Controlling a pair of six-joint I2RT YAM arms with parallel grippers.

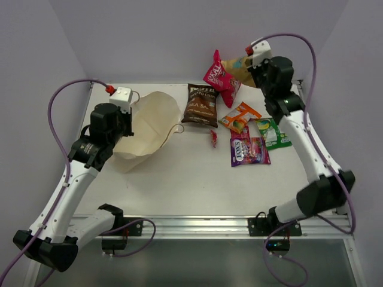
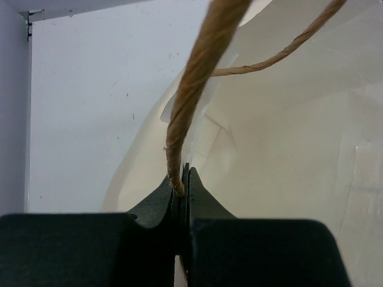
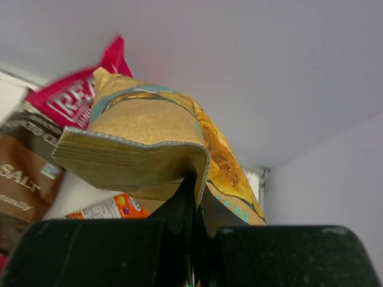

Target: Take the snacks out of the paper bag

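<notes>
The beige paper bag [image 1: 149,122] stands at the left of the table, mouth facing up. My left gripper [image 1: 128,113] is shut on its brown cord handle [image 2: 197,78], pinched at the fingertips [image 2: 182,176], with the bag's paper [image 2: 287,179] behind. My right gripper [image 1: 256,67] is shut on the tan-yellow chip bag [image 1: 236,69] and holds it up at the far right; its jaws [image 3: 196,191] grip the bag's crimped edge [image 3: 149,149]. The magenta packet [image 1: 220,78] leans beside it. The dark brown [image 1: 200,104], orange [image 1: 239,116], green [image 1: 272,133], purple [image 1: 248,150] and tiny red [image 1: 213,138] packets lie on the table.
The white table [image 1: 179,179] is closed in by pale walls at the back and sides. A metal rail [image 1: 197,224] with both arm bases runs along the near edge. The magenta [image 3: 72,95], brown [image 3: 24,173] and orange [image 3: 108,208] packets show below in the right wrist view.
</notes>
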